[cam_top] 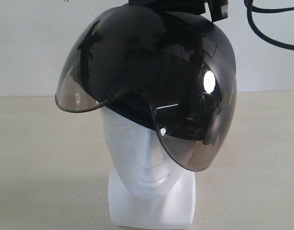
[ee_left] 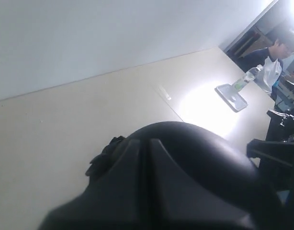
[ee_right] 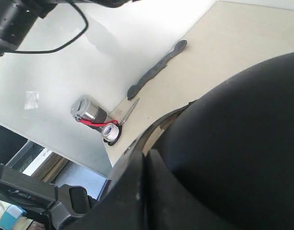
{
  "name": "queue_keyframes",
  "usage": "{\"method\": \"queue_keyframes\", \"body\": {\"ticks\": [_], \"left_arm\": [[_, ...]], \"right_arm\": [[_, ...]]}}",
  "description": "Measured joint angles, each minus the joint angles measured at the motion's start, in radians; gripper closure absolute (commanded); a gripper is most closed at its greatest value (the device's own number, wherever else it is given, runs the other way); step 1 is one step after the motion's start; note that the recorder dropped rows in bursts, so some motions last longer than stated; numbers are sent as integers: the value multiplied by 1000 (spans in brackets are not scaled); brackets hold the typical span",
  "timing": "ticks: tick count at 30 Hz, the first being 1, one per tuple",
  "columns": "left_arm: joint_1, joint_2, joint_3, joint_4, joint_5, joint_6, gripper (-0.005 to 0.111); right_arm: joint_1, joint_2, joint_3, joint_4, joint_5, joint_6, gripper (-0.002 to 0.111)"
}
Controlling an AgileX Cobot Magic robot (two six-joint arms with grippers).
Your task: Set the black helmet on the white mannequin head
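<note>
The black helmet [cam_top: 152, 62] rests tilted over the top of the white mannequin head [cam_top: 142, 163], its smoky visor [cam_top: 195, 139] hanging down across one side of the face. The head stands upright on its blocky neck base at the front middle. Black arm parts [cam_top: 171, 5] show just above the helmet's crown. In the left wrist view, my left gripper [ee_left: 148, 140] is shut, its fingers pressed together against the helmet dome [ee_left: 199, 148]. My right gripper [ee_right: 146, 152] is also shut, with its tips against the helmet shell [ee_right: 243, 143] near the visor rim.
The beige table [cam_top: 37, 158] runs back to a white wall. A black cable [cam_top: 271, 28] hangs at the upper right. A tray and bottle [ee_left: 233, 93] sit far off, near a person [ee_left: 276, 57]. A metal canister, a red-handled tool and a dark strip [ee_right: 156, 69] lie near the table edge.
</note>
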Motion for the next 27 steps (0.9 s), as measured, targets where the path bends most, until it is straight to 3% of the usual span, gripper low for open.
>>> {"method": "queue_keyframes", "body": {"ticks": [17,23,27], "left_arm": [[-211,-130,43,19,5,22,102],[-303,-134,43,144,5,11,102],[-318,-146,43,230,5,-18,102]], "right_arm": [[18,-70,15,-26,14,29,109],[21,-72,15,-23,30,37,109],[21,-72,15,-17,31,37,109]]}}
